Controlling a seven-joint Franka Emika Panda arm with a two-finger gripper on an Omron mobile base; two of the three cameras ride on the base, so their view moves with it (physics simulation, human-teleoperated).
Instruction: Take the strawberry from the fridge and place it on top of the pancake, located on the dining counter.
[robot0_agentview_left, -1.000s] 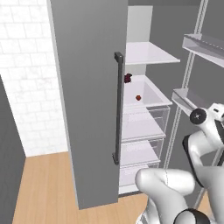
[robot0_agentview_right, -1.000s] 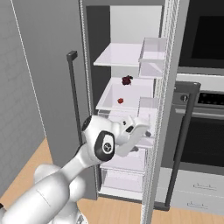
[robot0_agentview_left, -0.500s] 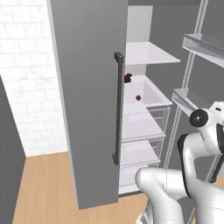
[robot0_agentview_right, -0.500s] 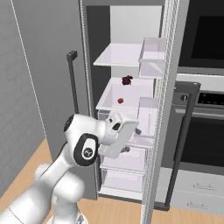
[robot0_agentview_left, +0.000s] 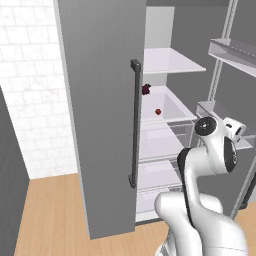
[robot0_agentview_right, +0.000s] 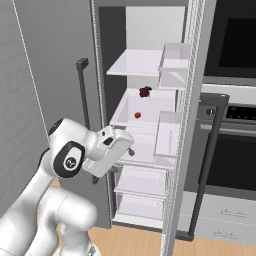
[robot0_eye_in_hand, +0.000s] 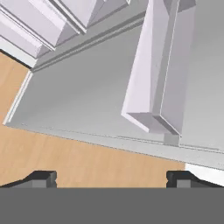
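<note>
— Since a second ago the arm has swung its hand across in front of the open fridge (robot0_agentview_right: 150, 30); it was bunched low near the drawers, and now the gripper (robot0_eye_in_hand: 111, 177) hangs out in front of the lower shelves, pointing down at the floor and the foot of the door.

— Holding anything?

— No. Its two finger tips (robot0_eye_in_hand: 41, 178) stand about as wide apart as they go, with nothing between them but wood floor (robot0_eye_in_hand: 65, 162).

— And the fruit?

— On the middle shelf (robot0_agentview_right: 150, 107), well inside. The strawberry (robot0_agentview_right: 137, 115) is the small bright red thing sitting out on the white; from the left side it shows just right of the door handle (robot0_agentview_left: 135, 125). It is well above and beyond the hand.

— So what would you tell it to do?

— I'd say lift the wrist and turn it level first, so the fingers look into the shelf rather than at the floor. Then go in straight, between the left door edge and the door bins (robot0_agentview_right: 167, 132) on the right, and narrow the fingers only once they straddle the berry. It is far smaller than the hand, so the aim has to be exact.

— Anything to confuse it with?

— One darker maroon lump (robot0_agentview_right: 145, 91) farther back on the same shelf. So: one strawberry, one maroon lump, one fridge door open, and I count two door bins on the right.
</note>
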